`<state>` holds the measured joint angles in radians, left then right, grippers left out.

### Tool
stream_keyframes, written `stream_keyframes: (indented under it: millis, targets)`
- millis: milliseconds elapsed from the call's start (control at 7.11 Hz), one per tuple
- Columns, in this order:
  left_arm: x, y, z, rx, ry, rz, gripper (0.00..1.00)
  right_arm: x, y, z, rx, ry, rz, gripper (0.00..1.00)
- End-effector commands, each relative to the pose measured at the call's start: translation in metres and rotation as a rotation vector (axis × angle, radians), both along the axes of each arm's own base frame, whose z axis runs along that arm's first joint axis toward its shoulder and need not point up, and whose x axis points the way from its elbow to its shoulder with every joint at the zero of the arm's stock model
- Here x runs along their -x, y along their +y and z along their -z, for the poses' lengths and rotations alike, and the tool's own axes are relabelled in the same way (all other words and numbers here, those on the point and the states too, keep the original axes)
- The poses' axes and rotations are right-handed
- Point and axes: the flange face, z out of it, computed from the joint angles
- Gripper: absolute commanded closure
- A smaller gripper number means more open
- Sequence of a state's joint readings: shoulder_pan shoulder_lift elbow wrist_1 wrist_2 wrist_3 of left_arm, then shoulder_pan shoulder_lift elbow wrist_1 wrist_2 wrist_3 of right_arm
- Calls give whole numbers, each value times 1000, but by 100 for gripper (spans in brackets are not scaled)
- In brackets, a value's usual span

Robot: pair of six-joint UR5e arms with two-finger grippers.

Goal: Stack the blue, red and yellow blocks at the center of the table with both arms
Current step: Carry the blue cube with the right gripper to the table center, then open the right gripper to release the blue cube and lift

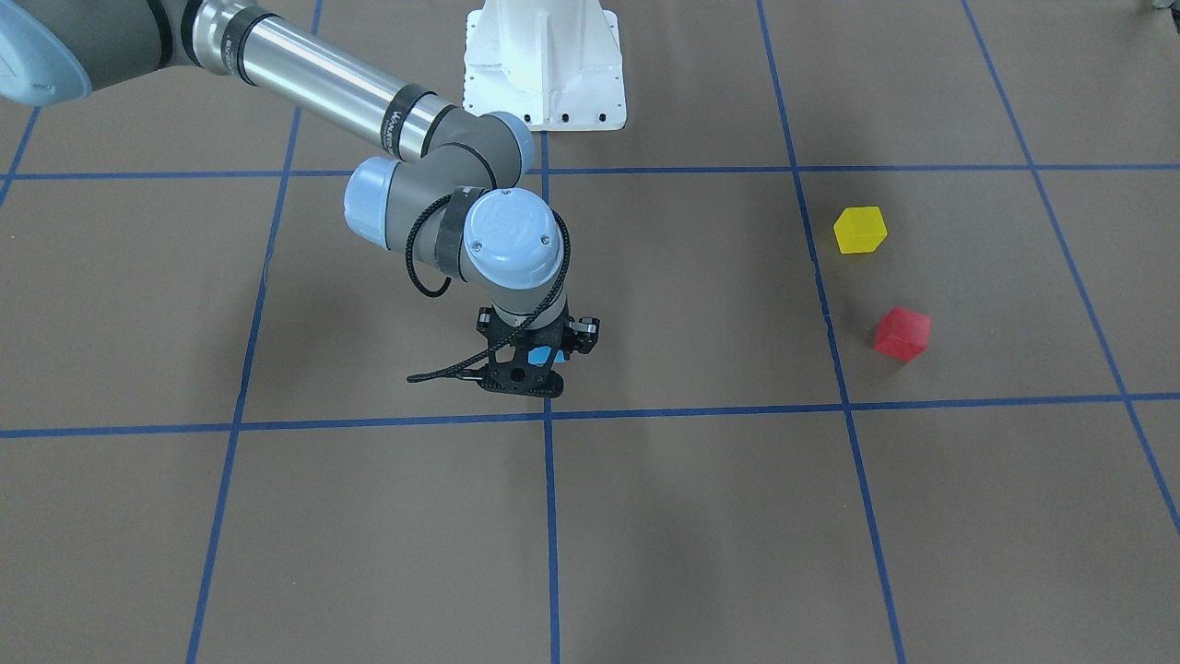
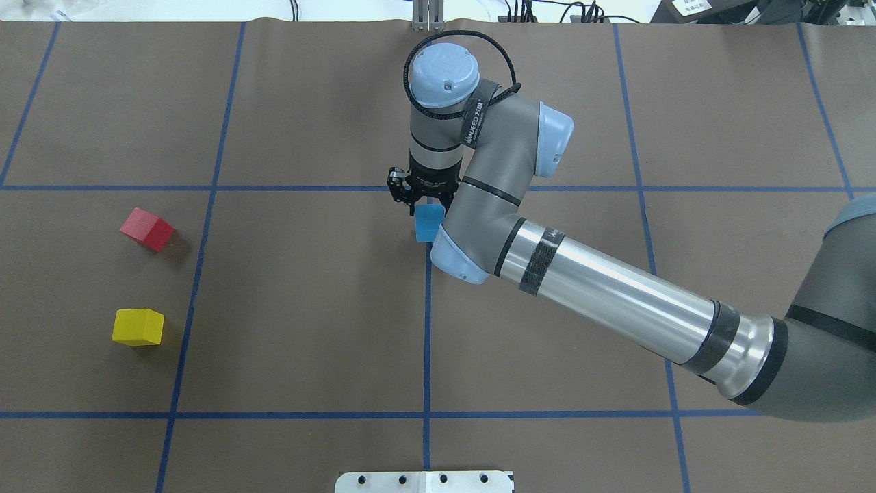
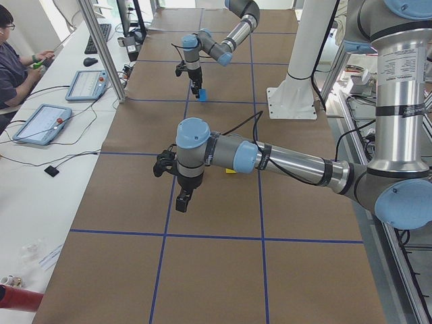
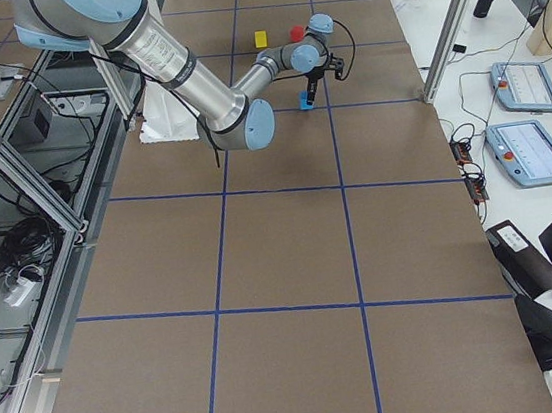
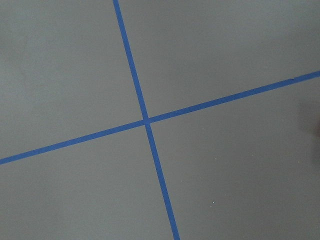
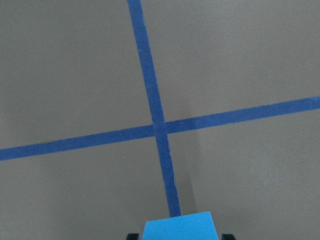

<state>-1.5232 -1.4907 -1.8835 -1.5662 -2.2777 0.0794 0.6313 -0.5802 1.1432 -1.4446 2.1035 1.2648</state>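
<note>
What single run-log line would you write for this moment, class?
right tool: shut on blue block near centre tape crossing | red block, yellow block: apart, robot's left side, unstacked | left tool: state unclear

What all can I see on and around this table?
table: one, brown, blue tape lines
blue block: one, light blue, held near a mid-table tape crossing
red block: one, red, robot's left side
yellow block: one, yellow, near the red, apart
pedestal: one, white, table's robot edge
tablets: two, pale blue, side desk
person: one, seated at that desk
right arm: one, grey-silver, reaching mid-table
right gripper: one, black, shut on the blue block
left arm: one, grey-silver, over the table
left gripper: one, black, above the table, state unclear
</note>
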Motion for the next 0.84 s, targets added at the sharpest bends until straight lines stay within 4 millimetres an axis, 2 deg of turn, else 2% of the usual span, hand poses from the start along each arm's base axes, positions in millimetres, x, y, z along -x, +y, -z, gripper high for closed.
stream_keyframes:
  millis: [0,141,281,422,563,704]
  targets:
    - [-3,0,-2,5,-1,-5,1,13,11,-2,-40,24,-9,6]
    - [-3,0,-2,6,-1,-5,1,15,13,-2,-50,32,-17,1]
    - [-4,-1,-3,6,-3,-8,1,13,12,-1,-57,29,-15,1]
    - [-4,-1,-2,5,-3,-8,1,3,5,7,-65,15,-25,1]
    - [-4,-1,1,19,5,7,0,-21,-7,22,-60,-24,-33,1]
    - [-8,-8,22,54,26,90,0,-62,-27,35,-31,-87,-30,1]
